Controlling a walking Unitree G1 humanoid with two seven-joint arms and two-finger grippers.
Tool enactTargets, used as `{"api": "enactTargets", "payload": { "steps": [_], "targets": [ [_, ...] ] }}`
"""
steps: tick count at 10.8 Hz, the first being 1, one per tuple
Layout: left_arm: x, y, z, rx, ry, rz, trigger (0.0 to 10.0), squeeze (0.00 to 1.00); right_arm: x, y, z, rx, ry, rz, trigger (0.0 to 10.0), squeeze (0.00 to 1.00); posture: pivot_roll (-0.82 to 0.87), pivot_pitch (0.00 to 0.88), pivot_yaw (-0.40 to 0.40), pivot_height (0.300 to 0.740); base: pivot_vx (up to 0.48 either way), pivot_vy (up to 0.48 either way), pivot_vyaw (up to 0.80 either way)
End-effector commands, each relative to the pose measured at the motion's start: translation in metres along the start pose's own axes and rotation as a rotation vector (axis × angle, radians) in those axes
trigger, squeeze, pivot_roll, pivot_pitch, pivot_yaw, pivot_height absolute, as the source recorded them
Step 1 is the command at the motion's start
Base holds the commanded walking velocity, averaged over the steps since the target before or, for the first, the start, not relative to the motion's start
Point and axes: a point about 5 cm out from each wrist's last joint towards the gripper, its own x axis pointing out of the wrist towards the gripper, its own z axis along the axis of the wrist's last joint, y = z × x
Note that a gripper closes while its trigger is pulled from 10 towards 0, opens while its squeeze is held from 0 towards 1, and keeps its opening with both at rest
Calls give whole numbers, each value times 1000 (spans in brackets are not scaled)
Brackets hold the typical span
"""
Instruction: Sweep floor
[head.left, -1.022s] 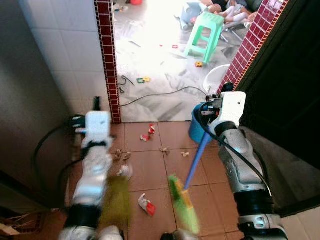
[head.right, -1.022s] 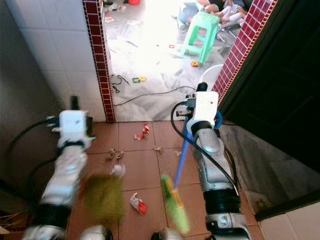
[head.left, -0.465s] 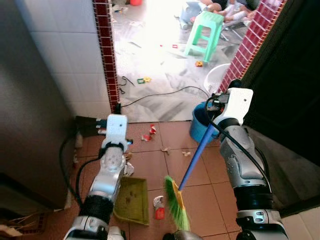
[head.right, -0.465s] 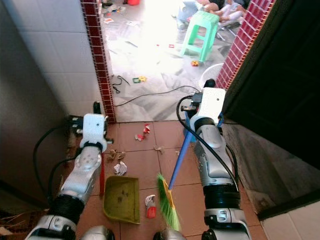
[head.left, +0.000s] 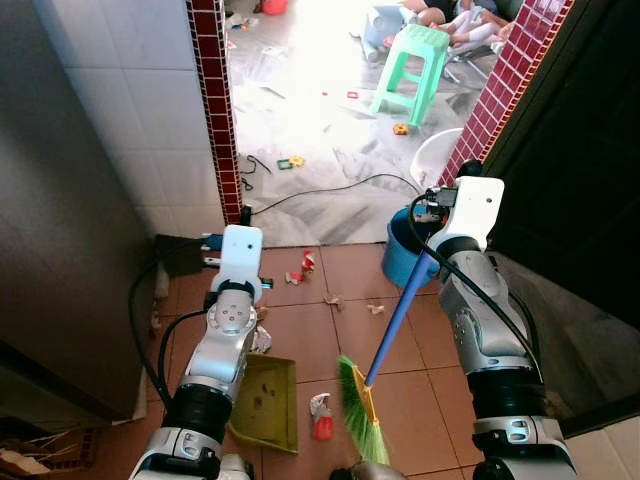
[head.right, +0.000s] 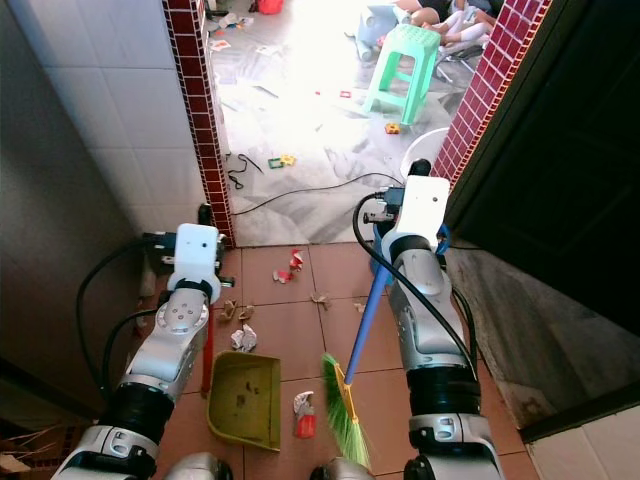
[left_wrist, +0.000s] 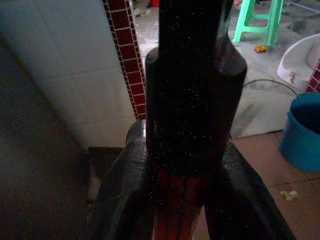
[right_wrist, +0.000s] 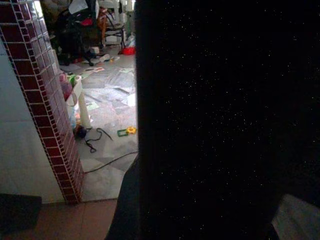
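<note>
We hold a broom (head.left: 392, 325) in the right gripper (head.left: 432, 212), clenched on the blue handle as far as the head views show; the fingers themselves are hidden behind the wrist. The handle's long axis runs from 1 o'clock at the gripper down to 7 o'clock, where the green bristles (head.left: 358, 412) meet the tile.

The left gripper (left_wrist: 187, 200) is clenched on the red dustpan handle. The dustpan (head.left: 263, 402) lies flat on the floor, its mouth facing 3 o'clock.

A red-and-white wrapper (head.left: 320, 416) lies between bristles and pan mouth, just beside both. From the bristles it lies at 9 o'clock, so we judge the next stroke must run toward 9 o'clock, into the pan.

More scraps (head.left: 300, 269) lie at 12 o'clock, well apart from the pan, near the bucket (head.left: 401, 256).
</note>
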Motion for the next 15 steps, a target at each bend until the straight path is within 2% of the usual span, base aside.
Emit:
{"api": "enactTargets", "payload": {
  "steps": [1, 3, 5, 6, 7, 8, 11, 12, 14, 15],
  "targets": [
    [0, -8, -7, 15, 69, -43, 10000, 0, 4, -1, 7, -7, -16, -6, 10000, 0, -78, 0, -49, 740, 0, 0, 0],
    [-2, -8, -16, 69, 172, -43, 10000, 0, 5, -2, 6, -9, -5, -23, 10000, 0, -81, 0, -47, 740, 0, 0, 0],
    [-4, -8, -9, 41, 164, -46, 10000, 0, 5, -4, 3, -7, 14, -37, 10000, 0, -79, 0, -46, 740, 0, 0, 0],
    [-4, -1, -2, -11, 104, -10, 10000, 0, 5, -5, 3, -15, 9, -36, 10000, 0, -77, 0, -42, 740, 0, 0, 0],
    [-4, 8, 17, -85, -5, 18, 10000, 0, 6, -7, 8, -65, -26, -19, 10000, 0, -77, 0, -42, 740, 0, 0, 0],
    [-5, 17, 26, -104, -54, 34, 10000, 0, 6, -8, 10, -92, -42, -13, 10000, 0, -66, 0, -35, 740, 0, 0, 0],
    [-7, 35, 35, -70, -88, 84, 10000, 0, 7, -12, 13, -134, -57, -25, 10000, 0, -62, 0, -37, 740, 0, 0, 0],
    [-12, 41, 34, -33, -88, 93, 10000, 0, 6, -16, 13, -152, -53, -29, 10000, 0, -60, 4, -36, 740, 0, 0, 0],
    [-18, 44, 31, 6, -93, 92, 10000, 0, 5, -16, 13, -155, -54, -31, 10000, 0, -57, 4, -29, 740, 0, 0, 0],
    [-22, 42, 19, 3, -38, 81, 10000, 0, 4, -12, 9, -116, -44, -34, 10000, 0, -53, 0, -25, 740, 0, 0, 0]
  ]
}}
